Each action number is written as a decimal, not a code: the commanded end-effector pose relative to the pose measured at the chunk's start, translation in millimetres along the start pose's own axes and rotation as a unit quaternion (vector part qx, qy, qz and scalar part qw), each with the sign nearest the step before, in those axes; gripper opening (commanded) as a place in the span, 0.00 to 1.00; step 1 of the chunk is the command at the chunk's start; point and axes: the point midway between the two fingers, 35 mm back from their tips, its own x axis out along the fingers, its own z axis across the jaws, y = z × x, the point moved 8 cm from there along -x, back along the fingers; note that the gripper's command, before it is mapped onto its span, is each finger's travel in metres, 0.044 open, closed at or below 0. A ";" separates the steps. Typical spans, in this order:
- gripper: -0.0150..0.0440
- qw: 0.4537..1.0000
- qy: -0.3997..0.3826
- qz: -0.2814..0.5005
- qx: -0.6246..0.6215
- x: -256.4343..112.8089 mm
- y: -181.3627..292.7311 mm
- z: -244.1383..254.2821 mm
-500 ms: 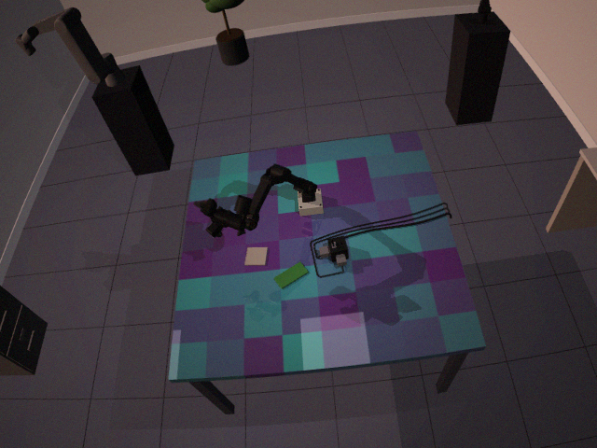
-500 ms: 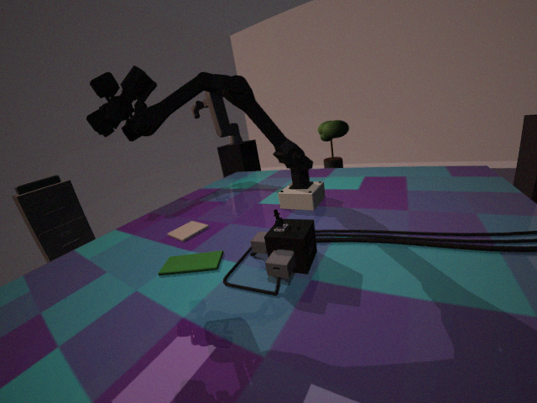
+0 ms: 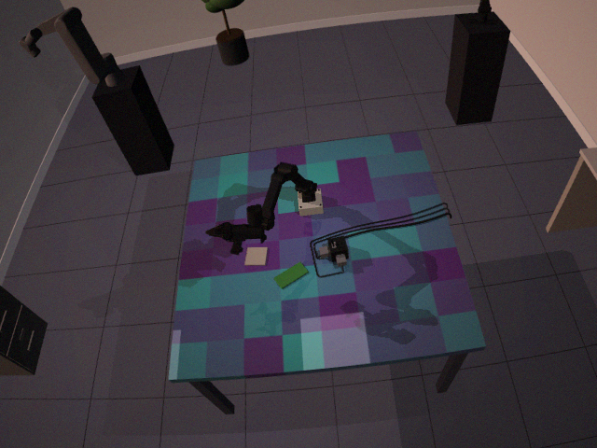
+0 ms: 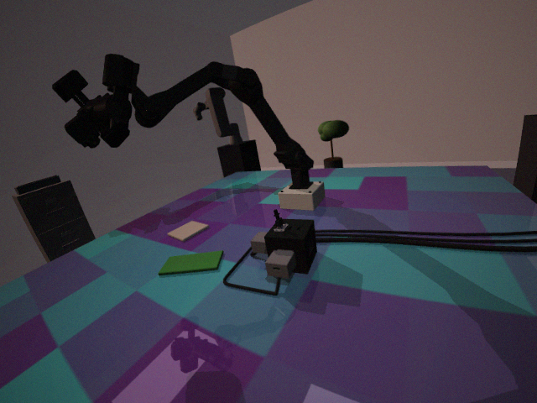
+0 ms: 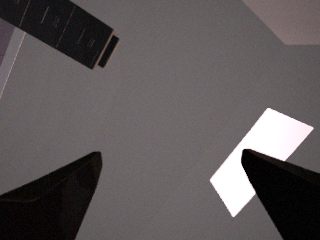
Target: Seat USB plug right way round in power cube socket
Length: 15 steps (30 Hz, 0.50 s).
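Observation:
The black power cube [image 3: 338, 245] [image 4: 299, 243] stands on the table, with grey blocks on two of its sides. In the exterior view a small dark plug [image 4: 278, 222] stands upright, leaning slightly, at the pale socket on the cube's top. Which way round it is and how deep it sits cannot be told. My gripper [image 5: 172, 157] [image 4: 102, 140] is open and empty. It is raised high and far to the left of the cube, and the wrist view shows only wall, ceiling and a cabinet beyond the fingers.
A green slab [image 3: 291, 275] [image 4: 191, 263] and a cream slab [image 3: 256, 256] [image 4: 188, 230] lie left of the cube. Black cables [image 3: 385, 225] [image 4: 416, 243] run from the cube to the table's right edge; one loops around its front left. The arm's pale base [image 3: 311, 210] [image 4: 297, 201] stands behind.

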 end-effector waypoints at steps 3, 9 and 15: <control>1.00 0.981 0.037 -0.188 -0.043 -63.4 -39.9 -8.0; 1.00 0.949 0.037 -0.306 -0.069 -108.5 -57.8 -4.6; 1.00 0.903 0.019 -0.419 -0.097 -157.4 -67.4 5.1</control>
